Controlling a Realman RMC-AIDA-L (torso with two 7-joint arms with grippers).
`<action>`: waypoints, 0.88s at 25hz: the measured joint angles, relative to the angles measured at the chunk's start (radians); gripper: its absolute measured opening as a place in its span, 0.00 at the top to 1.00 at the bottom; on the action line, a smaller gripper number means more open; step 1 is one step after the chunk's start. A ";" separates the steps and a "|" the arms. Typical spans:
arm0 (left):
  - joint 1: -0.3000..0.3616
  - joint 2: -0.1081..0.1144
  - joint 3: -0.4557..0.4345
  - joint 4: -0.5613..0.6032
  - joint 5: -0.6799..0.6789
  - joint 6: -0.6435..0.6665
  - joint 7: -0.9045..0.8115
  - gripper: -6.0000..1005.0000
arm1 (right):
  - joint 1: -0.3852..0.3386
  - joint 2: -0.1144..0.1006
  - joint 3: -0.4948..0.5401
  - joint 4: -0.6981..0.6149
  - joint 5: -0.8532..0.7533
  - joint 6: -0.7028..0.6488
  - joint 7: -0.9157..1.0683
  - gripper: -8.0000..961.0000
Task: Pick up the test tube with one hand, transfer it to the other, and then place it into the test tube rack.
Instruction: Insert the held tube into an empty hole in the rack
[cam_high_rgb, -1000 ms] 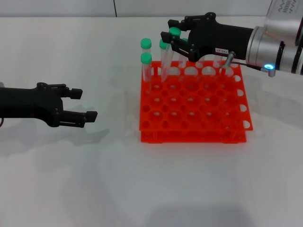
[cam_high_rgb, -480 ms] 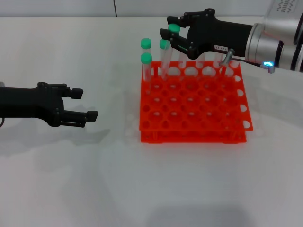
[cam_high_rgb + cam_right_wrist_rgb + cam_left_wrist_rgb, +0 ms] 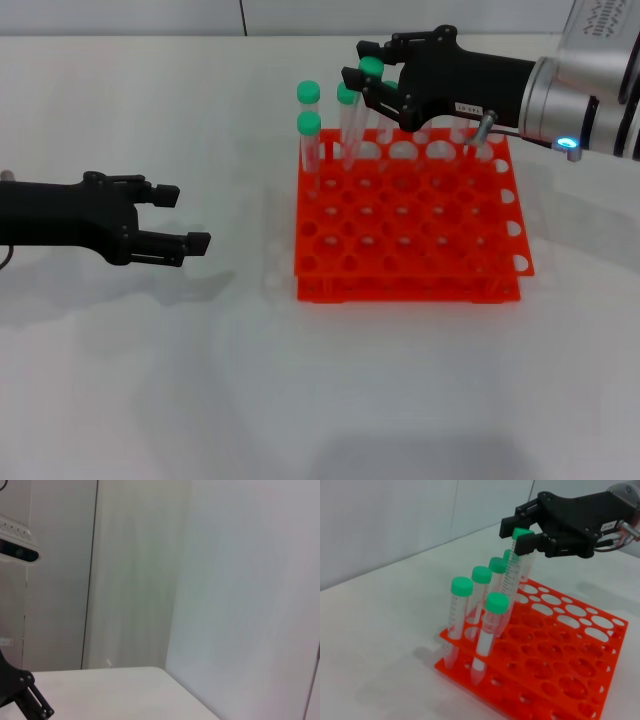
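My right gripper hangs over the back left of the orange-red test tube rack, shut on the green cap of a clear test tube. The tube leans, its lower end down at the rack's back row. In the left wrist view the same tube hangs tilted from the right gripper above the rack, and its tip is hidden behind other tubes. My left gripper hovers low over the table left of the rack, open and holding nothing.
Several other green-capped tubes stand in the rack's back left corner, close beside the held one. They show again in the left wrist view as a cluster of tubes. White table surrounds the rack. The right wrist view shows mostly wall and table.
The right gripper lifted the tube slightly half a second ago and has come back down to about where it was. The left gripper has hardly moved.
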 joint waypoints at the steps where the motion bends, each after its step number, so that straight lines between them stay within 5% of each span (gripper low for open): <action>1: 0.000 0.000 0.000 -0.001 0.000 -0.002 0.000 0.14 | 0.001 0.000 -0.001 0.003 0.001 0.000 -0.002 0.70; 22: -0.025 -0.015 0.009 -0.010 0.074 -0.002 -0.004 0.14 | 0.016 0.000 -0.032 0.020 0.020 0.007 0.000 0.70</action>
